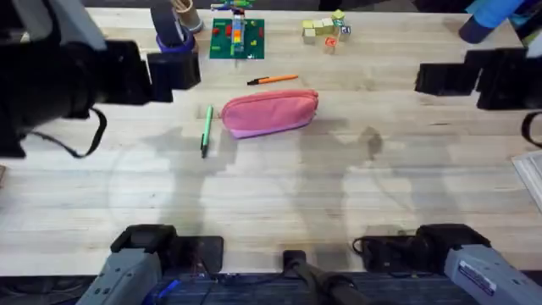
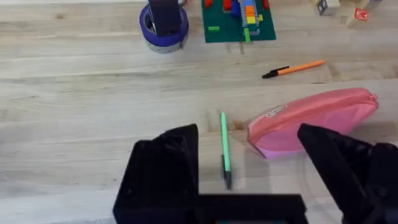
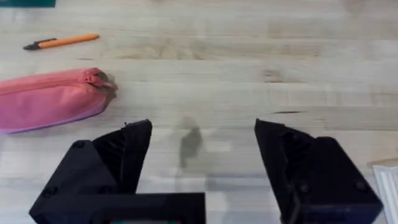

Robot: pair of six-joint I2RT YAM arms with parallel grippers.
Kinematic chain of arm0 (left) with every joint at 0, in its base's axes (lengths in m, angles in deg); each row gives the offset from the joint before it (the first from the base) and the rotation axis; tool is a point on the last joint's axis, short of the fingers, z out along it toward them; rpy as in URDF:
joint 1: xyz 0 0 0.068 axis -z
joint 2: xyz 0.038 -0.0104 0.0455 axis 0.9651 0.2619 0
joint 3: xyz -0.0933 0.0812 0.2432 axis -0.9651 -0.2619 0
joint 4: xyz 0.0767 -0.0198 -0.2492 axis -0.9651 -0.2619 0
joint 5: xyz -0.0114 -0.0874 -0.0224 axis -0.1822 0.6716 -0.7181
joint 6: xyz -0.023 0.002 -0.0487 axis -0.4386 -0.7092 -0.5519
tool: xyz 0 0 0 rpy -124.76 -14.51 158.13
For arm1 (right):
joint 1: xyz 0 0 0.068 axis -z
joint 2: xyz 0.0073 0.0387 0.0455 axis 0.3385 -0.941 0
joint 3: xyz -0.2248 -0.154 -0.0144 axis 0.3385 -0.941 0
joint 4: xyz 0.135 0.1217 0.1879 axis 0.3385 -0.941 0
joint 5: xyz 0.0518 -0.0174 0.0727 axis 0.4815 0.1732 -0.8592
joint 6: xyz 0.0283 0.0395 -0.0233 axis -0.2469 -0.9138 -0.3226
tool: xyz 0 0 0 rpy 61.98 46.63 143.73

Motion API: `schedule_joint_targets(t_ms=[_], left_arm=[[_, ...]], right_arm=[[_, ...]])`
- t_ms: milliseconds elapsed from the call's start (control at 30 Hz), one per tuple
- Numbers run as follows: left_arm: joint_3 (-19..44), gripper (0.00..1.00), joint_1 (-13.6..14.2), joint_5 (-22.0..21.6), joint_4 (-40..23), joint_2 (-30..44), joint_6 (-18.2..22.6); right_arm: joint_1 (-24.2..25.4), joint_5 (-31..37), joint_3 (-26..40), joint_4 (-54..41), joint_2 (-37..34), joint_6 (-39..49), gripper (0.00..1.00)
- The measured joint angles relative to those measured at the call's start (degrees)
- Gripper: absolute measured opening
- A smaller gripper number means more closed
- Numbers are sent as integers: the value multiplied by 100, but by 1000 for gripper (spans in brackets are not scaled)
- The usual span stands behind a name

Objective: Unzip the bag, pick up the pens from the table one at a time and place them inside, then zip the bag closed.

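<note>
The pink bag (image 1: 269,113) lies on the table (image 1: 271,195) at centre back, its zipper looking closed with the pull at its right end (image 3: 99,79). A green pen (image 1: 206,131) lies just left of it, and an orange pen (image 1: 273,80) lies just behind it. My left gripper (image 2: 249,165) hangs open above the green pen (image 2: 224,149) and the bag's left end (image 2: 311,118), holding nothing. It shows dark at the upper left of the overhead view (image 1: 179,72). My right gripper (image 3: 202,158) is open and empty over bare wood, right of the bag (image 3: 50,99).
Along the back edge stand a purple tape roll (image 1: 174,42), a green baseplate with bricks (image 1: 237,38) and several small coloured blocks (image 1: 326,30). A white sheet (image 1: 529,174) lies at the right edge. Bare tabletop stretches in front of the bag.
</note>
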Motion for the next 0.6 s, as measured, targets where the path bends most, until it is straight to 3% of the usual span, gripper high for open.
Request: schedule_joint_targets(t_ms=[233,333,433,600], left_arm=[[81,993,0,84,-37,345,7],[81,993,-2,201,-44,369,258],[82,993,-1,764,-76,423,1063],[83,993,0,1917,-351,476,3196]], right_arm=[[0,-112,159,-89,-206,0,996],[0,-116,163,-89,-206,0,996],[0,-119,166,-89,-206,0,996],[0,-119,168,-88,-206,0,995]])
